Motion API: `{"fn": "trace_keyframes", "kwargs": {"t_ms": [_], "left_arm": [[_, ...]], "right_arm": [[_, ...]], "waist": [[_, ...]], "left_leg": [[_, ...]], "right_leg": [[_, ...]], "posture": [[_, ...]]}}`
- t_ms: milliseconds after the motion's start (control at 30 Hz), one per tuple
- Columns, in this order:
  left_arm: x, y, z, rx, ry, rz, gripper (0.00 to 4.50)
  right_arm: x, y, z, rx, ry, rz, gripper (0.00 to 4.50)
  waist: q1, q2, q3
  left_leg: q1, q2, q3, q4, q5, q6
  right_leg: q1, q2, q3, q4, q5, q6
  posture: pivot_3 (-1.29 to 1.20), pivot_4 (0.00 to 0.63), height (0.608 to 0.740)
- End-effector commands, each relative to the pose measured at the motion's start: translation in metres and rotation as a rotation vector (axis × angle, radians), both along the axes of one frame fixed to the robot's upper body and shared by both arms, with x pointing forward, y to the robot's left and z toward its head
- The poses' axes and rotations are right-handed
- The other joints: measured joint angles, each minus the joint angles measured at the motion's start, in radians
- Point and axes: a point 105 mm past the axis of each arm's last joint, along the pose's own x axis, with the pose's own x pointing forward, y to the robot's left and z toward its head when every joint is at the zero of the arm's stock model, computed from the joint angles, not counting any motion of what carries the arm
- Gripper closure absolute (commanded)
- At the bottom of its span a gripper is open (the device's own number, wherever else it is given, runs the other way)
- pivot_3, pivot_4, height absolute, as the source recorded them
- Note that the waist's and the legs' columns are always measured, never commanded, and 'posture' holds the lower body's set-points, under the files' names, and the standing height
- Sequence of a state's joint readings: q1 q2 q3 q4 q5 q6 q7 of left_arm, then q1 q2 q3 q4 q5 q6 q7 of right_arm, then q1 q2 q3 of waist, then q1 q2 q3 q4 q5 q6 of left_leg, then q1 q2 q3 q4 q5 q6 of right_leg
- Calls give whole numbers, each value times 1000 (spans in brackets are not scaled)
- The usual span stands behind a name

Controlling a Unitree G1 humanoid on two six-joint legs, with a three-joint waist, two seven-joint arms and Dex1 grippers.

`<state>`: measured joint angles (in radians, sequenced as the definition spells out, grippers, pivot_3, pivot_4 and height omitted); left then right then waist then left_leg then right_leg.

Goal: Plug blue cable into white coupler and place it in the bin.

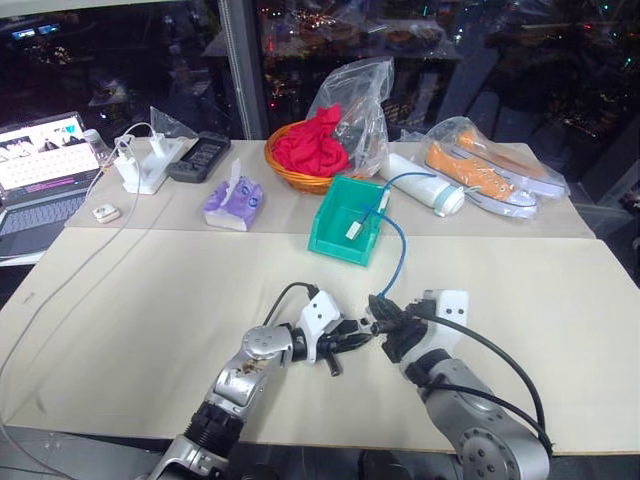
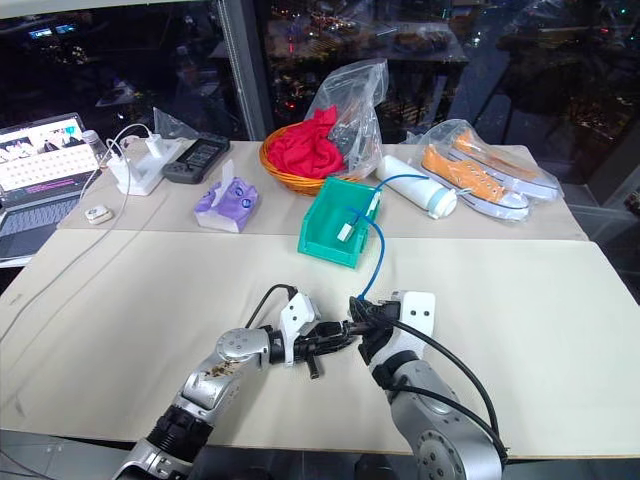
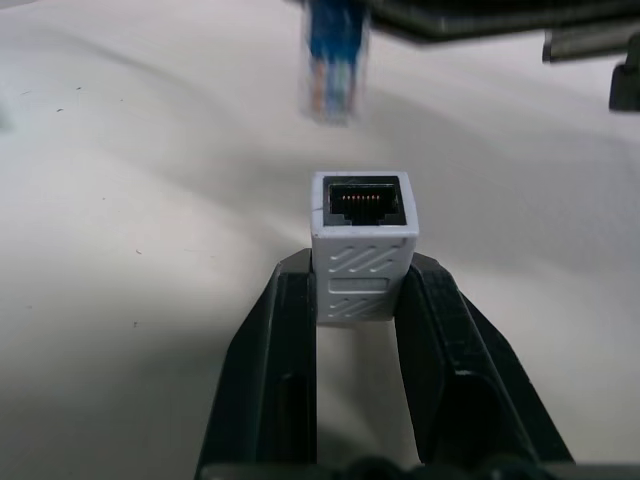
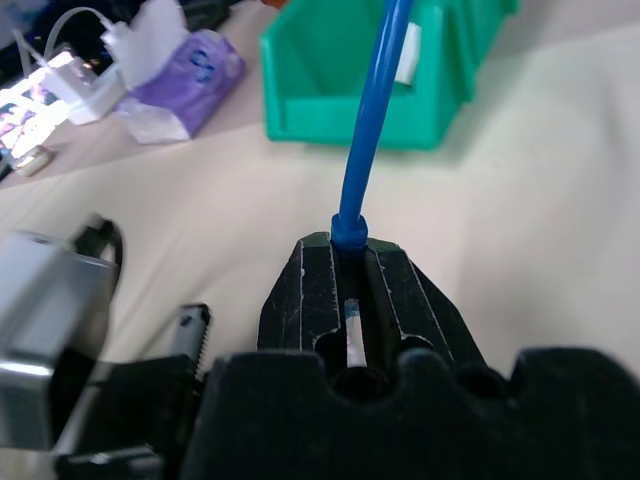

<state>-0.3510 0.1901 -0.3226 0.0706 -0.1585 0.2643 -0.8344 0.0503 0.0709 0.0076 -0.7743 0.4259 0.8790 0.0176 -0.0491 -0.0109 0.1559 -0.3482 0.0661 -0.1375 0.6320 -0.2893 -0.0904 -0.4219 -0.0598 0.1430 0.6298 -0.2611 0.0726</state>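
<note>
Nearest you, your left gripper clamps the white coupler, socket facing the plug; your right gripper is closed on the plug end of the blue cable, just short of the socket. The plug sits offset from the opening, so pushing now may jam it against the coupler rim or twist it in the grip. Beyond, the cable trails into the bin; a wicker basket holds red cloth.

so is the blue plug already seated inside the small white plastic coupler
No, the white coupler, clamped between the left gripper fingers, shows an empty socket, and the blue cable's plug hangs apart from it.
</note>
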Motion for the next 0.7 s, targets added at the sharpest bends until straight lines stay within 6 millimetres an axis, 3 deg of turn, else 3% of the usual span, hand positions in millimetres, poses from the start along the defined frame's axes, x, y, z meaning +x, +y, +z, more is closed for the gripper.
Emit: {"fn": "trace_keyframes", "kwargs": {"t_ms": [33, 700], "left_arm": [[0, -1, 5, -1, -41, -6, 3872], [1, -4, -1, 22, -68, 1, 3872]], "right_arm": [[-1, 1, 11, 59, -53, -8, 4500], [-6, 5, 2, 29, -44, 17, 4500]], "waist": [[-1, 0, 0], [1, 0, 0]], "left_leg": [[0, 0, 0, 0, 0, 0], [0, 0, 0, 2, 0, 0]], "right_leg": [[0, 0, 0, 0, 0, 0], [1, 0, 0, 1, 1, 0]], "posture": [[0, 150, 722], [0, 150, 722]]}}
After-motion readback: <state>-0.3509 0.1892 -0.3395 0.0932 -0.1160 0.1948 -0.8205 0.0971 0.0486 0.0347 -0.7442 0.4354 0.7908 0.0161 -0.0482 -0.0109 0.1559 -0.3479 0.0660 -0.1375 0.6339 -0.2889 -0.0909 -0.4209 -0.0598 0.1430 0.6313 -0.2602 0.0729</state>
